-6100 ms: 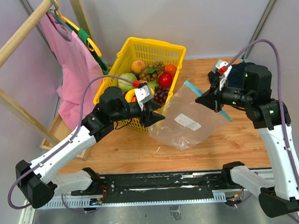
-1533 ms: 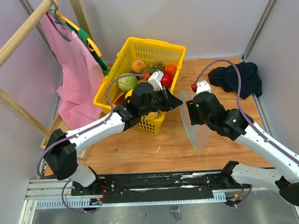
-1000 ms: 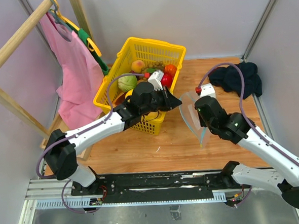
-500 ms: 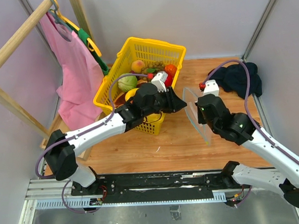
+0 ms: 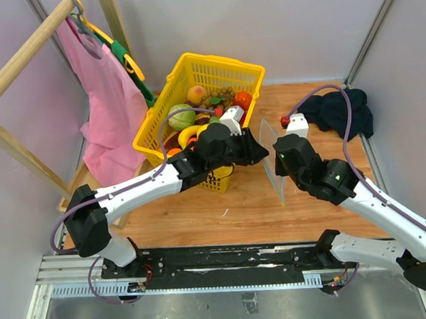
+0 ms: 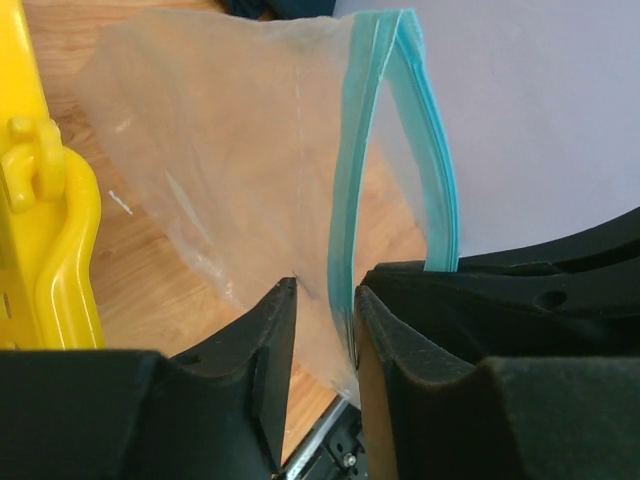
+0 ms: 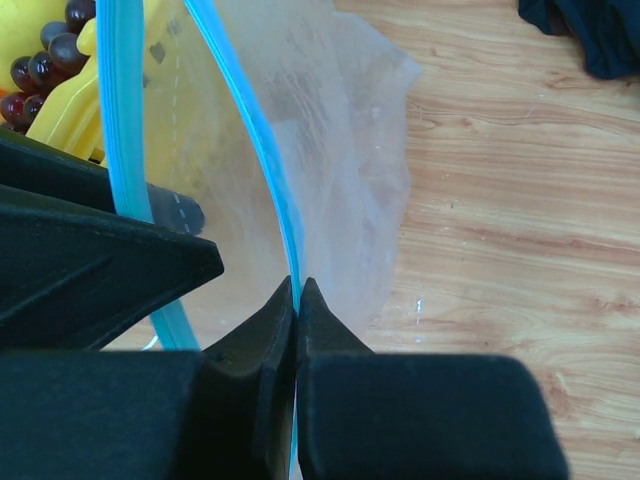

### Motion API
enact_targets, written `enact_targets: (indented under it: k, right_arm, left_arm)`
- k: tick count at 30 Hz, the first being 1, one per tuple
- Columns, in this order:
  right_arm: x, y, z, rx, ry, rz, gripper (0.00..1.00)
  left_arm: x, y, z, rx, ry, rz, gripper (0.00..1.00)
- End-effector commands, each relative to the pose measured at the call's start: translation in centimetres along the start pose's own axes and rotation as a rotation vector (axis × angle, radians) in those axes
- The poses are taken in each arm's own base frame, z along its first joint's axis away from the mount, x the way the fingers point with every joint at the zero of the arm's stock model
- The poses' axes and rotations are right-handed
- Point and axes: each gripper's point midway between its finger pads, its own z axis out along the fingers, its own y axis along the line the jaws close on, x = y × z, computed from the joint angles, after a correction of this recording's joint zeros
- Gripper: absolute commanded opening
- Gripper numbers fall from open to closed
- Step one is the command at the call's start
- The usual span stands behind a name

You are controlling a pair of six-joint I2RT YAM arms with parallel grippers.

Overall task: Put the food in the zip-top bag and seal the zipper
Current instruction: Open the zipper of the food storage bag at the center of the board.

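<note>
The clear zip-top bag [image 5: 269,138] hangs upright above the wooden table, between my two grippers. My right gripper [image 5: 277,163] is shut on one side of its blue zipper [image 7: 255,130], as the right wrist view [image 7: 297,283] shows. My left gripper [image 5: 262,155] is open; in the left wrist view [image 6: 326,290] the other zipper strip [image 6: 345,200] runs between its spread jaws, close to the right finger. The bag mouth gapes. The food [image 5: 210,109], with a green round piece, a banana, red and orange pieces and grapes, lies in the yellow basket [image 5: 214,64].
A dark cloth [image 5: 337,112] lies at the back right of the table. A pink garment [image 5: 100,87] hangs on a wooden rack at the left. The basket's rim [image 6: 50,230] is just left of my left gripper. Grapes [image 7: 45,65] show in the right wrist view.
The bag has been lowered toward the table and now hangs upright. My right arm came down. My left gripper has moved right, up to the bag mouth.
</note>
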Motion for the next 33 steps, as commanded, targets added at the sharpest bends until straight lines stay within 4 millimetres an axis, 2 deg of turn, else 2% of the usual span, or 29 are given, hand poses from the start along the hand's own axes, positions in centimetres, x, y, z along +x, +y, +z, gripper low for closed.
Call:
enact_targets:
  k: [1,3,4,12,19,28,33]
  right_arm:
    - [-1.7,-0.9,-1.1,0.031,-0.06,0.011,0.01]
    - [-1.7,-1.7,-1.3,0.063,-0.062,-0.019,0.01]
    - [-1.6,-2.3,-1.4,0.083,-0.061,-0.038,0.0]
    - [-2.3,-6.3,-3.0,0.222,-0.05,-0.221,0.01]
    - [-3.1,-8.7,-4.3,0.28,-0.025,-0.329,0.01]
    - [-1.6,-10.4,-3.4,0.342,0.049,-0.406,0.03]
    - [-1.0,-11.7,-2.9,0.373,0.1,-0.422,0.01]
  left_arm:
    - [0.4,0.3,-0.2,-0.022,-0.019,0.016,0.25]
    - [0.6,0.6,-0.5,-0.031,-0.013,0.014,0.03]
    - [0.6,0.8,-0.6,-0.041,-0.011,0.017,0.01]
    - [-0.2,1.5,-1.6,-0.114,0.003,0.09,0.0]
    - [-0.4,3.2,-2.4,-0.217,0.034,0.175,0.0]
    - [-0.4,4.4,-2.6,-0.278,0.085,0.274,0.0]
    - [-0.1,4.9,-2.4,-0.288,0.11,0.293,0.0]
